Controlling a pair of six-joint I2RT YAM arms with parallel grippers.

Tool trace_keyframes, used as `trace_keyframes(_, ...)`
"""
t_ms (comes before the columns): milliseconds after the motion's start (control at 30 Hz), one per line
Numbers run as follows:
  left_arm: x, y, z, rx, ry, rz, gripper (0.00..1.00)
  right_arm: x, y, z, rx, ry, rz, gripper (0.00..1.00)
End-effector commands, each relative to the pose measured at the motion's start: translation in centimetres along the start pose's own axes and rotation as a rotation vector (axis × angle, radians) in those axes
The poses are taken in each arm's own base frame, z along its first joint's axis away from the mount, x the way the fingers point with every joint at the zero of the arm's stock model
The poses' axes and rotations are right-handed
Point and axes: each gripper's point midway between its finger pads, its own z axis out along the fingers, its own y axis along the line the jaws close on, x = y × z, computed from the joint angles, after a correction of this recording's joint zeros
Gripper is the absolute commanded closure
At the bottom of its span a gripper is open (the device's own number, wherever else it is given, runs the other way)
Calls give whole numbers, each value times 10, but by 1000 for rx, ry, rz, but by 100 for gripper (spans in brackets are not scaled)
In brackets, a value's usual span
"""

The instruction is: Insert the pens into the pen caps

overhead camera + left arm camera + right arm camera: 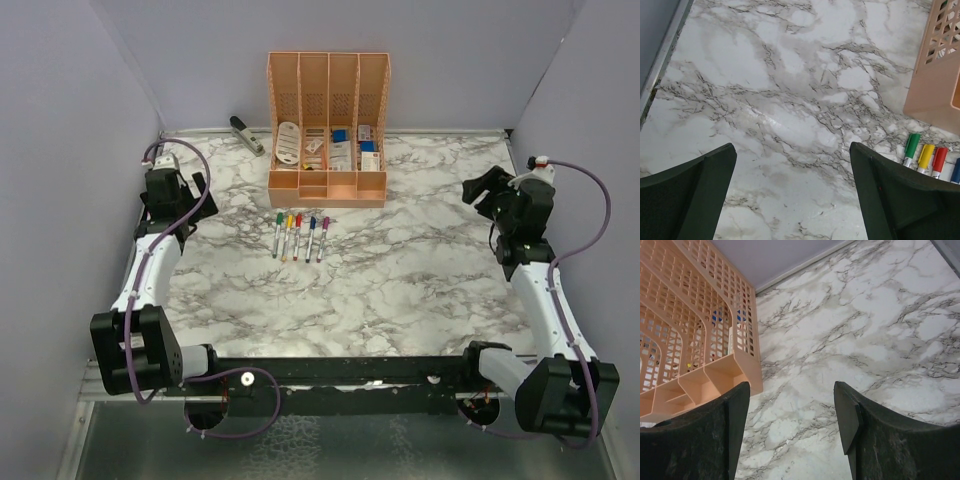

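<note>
Five pens point(298, 240) are lined up side by side mid-tabletop point(420, 280), just in front of the peach organiser point(327, 190). Long axes run near-to-far, with coloured caps point(925, 155) at the far ends. Left jaws and right jaws are both spread wide, nothing gripped. The left arm point(160, 240) is reckoned nearer, pens off to its right.
</note>
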Motion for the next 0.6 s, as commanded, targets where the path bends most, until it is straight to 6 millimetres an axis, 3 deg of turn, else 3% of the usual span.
trace_keyframes(0,-13,7,-9,-23,-64,37,1,1,-1,-1,0,-3,-22,32)
trace_keyframes(367,-5,14,-21,-42,-73,73,1,15,-2,3,-15,28,-5,32)
trace_keyframes(567,-6,5,-23,15,-95,69,1,19,-4,2,-13,32,-6,32)
